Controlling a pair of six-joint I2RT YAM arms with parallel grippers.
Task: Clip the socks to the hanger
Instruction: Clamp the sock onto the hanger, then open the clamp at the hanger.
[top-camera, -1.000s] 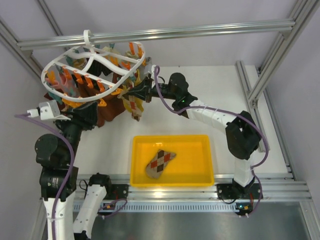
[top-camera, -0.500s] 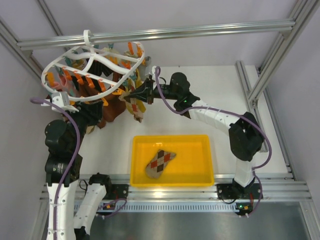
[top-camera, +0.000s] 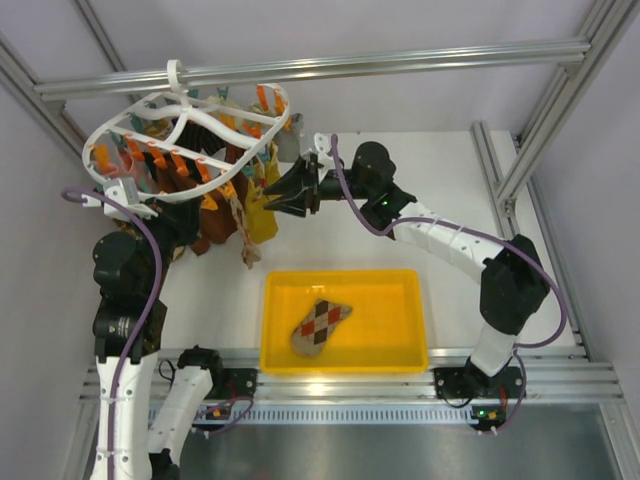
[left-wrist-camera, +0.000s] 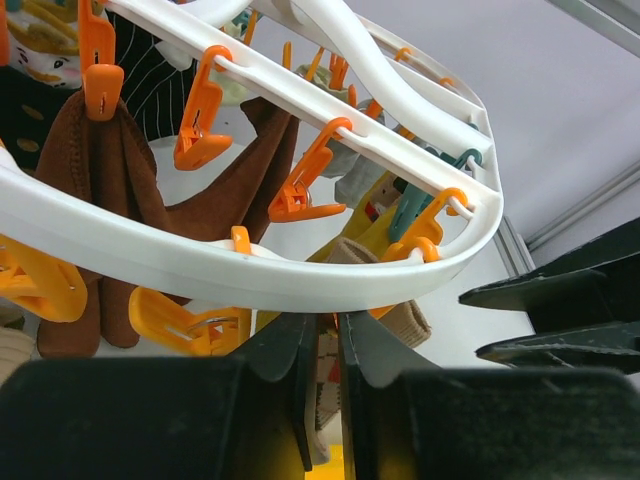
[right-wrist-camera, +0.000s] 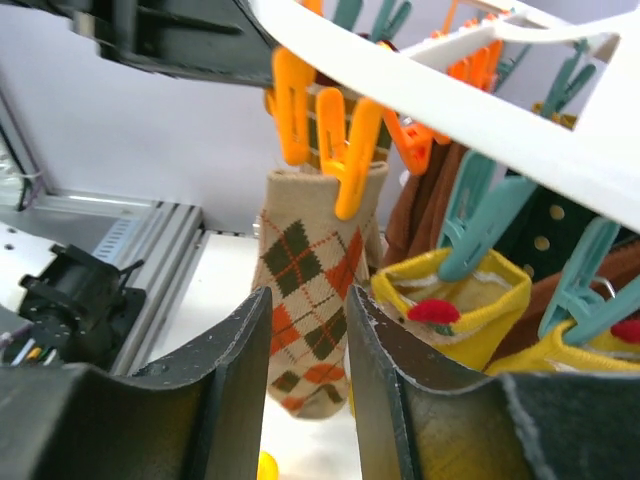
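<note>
On the left, the left end effector (left-wrist-camera: 320, 335) sat just under the rim of the large round white plastic drying hanger (left-wrist-camera: 300, 285). Its jaws were closed, though the wrist view was too cramped to tell whether anything thin was pinched between them. Plain rust-brown socks (left-wrist-camera: 100, 170) hung from orange clips on that side. Toward the middle, a tan argyle sock with orange and dark olive-green diamonds (right-wrist-camera: 300, 250) hung by its cuff from an orange plastic clip (right-wrist-camera: 345, 150), beside a plain mustard-yellow sock (right-wrist-camera: 470, 300) on a teal clip. The right end effector (right-wrist-camera: 307, 300) faced the argyle sock with its jaws apart, holding nothing and not touching the fabric. That sock looked clipped, so the step was probably a clean release. To do it well, the right arm should draw straight back from the cuff without brushing it, while the hanger is kept from swinging. Lower down, a second argyle sock (top-camera: 320, 325) lay in the yellow plastic tray (top-camera: 345, 275) on the surface, best gripped by the cuff.
</note>
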